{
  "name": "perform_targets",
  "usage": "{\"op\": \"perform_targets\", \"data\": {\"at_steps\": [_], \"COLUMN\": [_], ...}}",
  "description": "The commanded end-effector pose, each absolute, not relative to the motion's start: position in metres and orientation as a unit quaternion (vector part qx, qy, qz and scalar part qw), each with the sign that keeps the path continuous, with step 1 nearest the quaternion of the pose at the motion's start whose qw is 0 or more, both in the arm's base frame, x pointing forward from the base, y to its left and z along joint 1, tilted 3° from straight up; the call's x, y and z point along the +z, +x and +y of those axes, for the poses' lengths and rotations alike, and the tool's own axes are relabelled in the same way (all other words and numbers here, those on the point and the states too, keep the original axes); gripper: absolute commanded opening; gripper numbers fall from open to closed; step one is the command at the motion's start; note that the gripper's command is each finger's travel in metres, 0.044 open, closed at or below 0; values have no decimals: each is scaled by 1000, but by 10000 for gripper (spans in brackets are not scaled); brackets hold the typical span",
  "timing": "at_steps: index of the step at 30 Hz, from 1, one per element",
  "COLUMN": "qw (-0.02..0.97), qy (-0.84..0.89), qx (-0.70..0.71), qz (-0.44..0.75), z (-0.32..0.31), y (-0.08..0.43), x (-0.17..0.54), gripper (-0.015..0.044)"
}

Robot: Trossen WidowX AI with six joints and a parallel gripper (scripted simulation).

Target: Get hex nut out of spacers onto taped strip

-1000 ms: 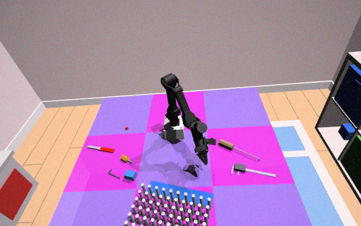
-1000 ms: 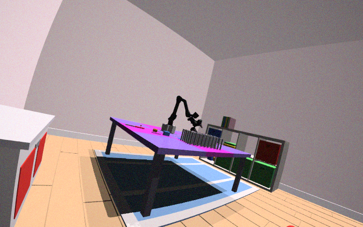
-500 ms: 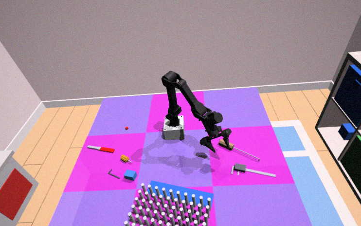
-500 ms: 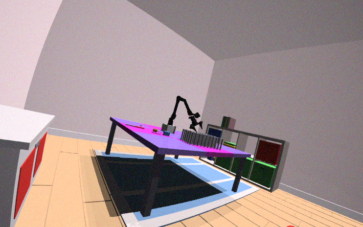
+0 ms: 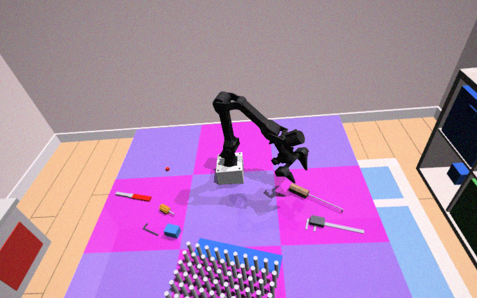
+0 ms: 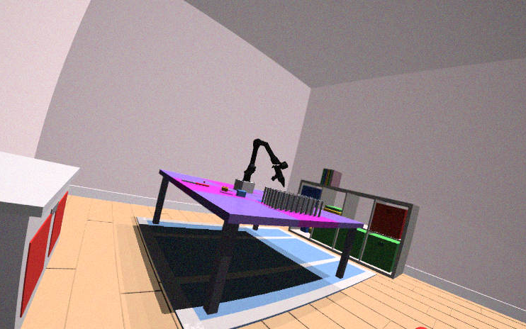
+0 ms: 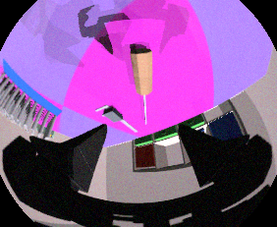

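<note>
My gripper (image 5: 299, 175) (image 6: 278, 183) (image 7: 143, 128) is open and empty, raised above the table near the wooden handle of a long thin-rod tool (image 5: 298, 190) (image 7: 142, 73). That tool lies on the right side, its rod pointing away from the robot base. The standing metal spacers (image 5: 227, 257) (image 6: 289, 201) (image 7: 22, 104) form a dense field with the blue taped strip (image 5: 230, 247) (image 7: 28, 88) along its robot-side edge. A small hex key (image 5: 150, 229) lies at the left. The nut is not visible; the spacers may hide it.
A grey caliper (image 5: 317, 221) (image 7: 113, 114) lies beside the rod tool. At the left are a red-handled tool (image 5: 141, 197), a stubby yellow screwdriver (image 5: 164, 209), a blue block (image 5: 172, 230) and a small red ball (image 5: 167, 168).
</note>
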State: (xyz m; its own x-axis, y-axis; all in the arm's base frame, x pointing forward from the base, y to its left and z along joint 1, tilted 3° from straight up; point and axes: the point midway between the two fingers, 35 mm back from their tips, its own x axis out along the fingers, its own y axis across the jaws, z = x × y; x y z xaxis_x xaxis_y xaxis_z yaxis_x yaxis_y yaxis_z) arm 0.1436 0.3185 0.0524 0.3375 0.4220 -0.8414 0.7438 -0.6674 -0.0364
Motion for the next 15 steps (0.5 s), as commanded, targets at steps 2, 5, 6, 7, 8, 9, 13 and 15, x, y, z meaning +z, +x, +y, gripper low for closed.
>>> {"op": "perform_targets", "data": {"at_steps": [2,5,6,7,8,9,13,15], "qw": [227,227,227,227,227,227,227,227], "qy": [779,779,779,779,779,779,779,779], "qx": [-422,-422,-422,-422,-422,-422,-422,-422], "qz": [405,405,405,405,405,404,404,404], "z": [324,324,324,325,325,325,322,322], "y": [132,132,132,132,133,133,133,133], "x": [63,63,63,60,53,40,2,2], "gripper": [440,440,440,440,440,440,440,440]}}
